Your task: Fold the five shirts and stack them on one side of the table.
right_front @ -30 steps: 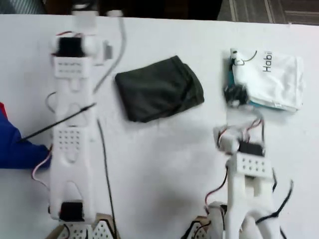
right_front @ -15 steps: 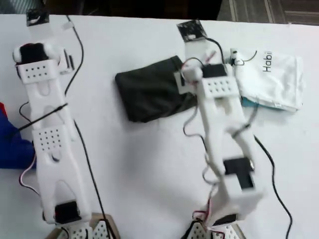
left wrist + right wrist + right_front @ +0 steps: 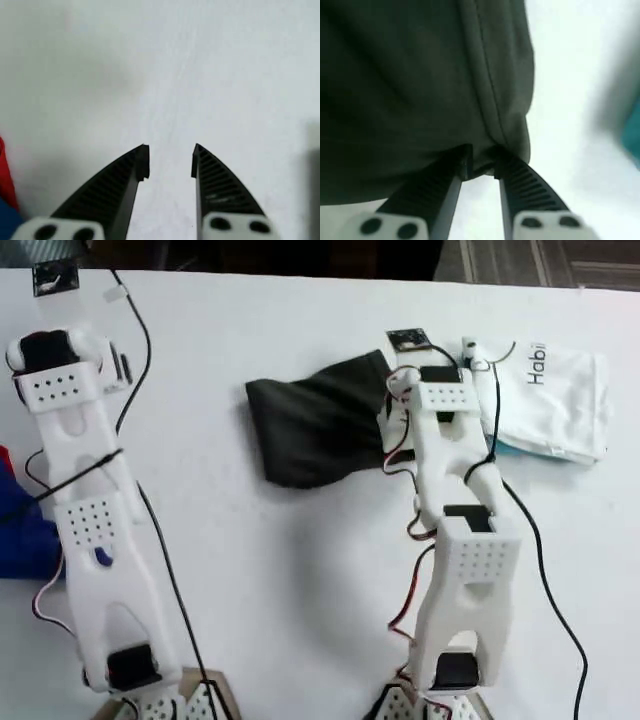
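Observation:
A dark green shirt (image 3: 320, 430) lies folded at the table's middle back. My right gripper (image 3: 481, 165) is shut on its hemmed edge, the side nearest the folded stack, and a fold of dark cloth (image 3: 420, 90) is pinched between the fingertips. In the high view the right arm (image 3: 450, 440) stretches from the front edge to that spot. A folded white shirt (image 3: 550, 390) rests on a teal one (image 3: 520, 448) at the back right. My left gripper (image 3: 170, 160) hangs open over bare white table at the far left back, holding nothing.
Blue cloth (image 3: 22, 530) with a bit of red (image 3: 4, 455) lies at the table's left edge, beside the left arm (image 3: 80, 470). The same red (image 3: 4, 175) and blue show at the edge of the left wrist view. Cables trail from both arms.
The right arm swung from the white stack over to the dark shirt and shut on its edge; the shirt has been drawn a little rightward. The left arm swung towards the far left corner.

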Motion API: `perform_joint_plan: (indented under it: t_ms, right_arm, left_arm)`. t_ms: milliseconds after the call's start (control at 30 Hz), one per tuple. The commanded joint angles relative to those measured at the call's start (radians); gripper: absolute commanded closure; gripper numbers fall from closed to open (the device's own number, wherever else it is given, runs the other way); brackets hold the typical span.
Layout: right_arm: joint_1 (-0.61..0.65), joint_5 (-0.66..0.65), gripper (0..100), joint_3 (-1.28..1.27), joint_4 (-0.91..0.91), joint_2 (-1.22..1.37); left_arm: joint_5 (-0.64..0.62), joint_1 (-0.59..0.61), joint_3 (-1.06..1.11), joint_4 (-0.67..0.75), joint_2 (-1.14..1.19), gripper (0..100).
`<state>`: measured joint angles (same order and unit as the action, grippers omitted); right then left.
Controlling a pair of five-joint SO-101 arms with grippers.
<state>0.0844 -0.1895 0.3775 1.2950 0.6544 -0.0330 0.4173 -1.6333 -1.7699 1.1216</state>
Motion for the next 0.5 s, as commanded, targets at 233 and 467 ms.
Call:
perform_joint_plan:
  t_ms: [233,467]
  right_arm:
    - [0.036,-0.034,91.5,0.302,0.114,-0.173]
    - [0.054,-0.029,89.6,0.351,-0.021,-0.059]
  left_arm:
    - [0.008,0.006,-0.031,-0.021,-0.014,84]
    - [0.008,0.012,-0.031,-0.021,-0.014,84]
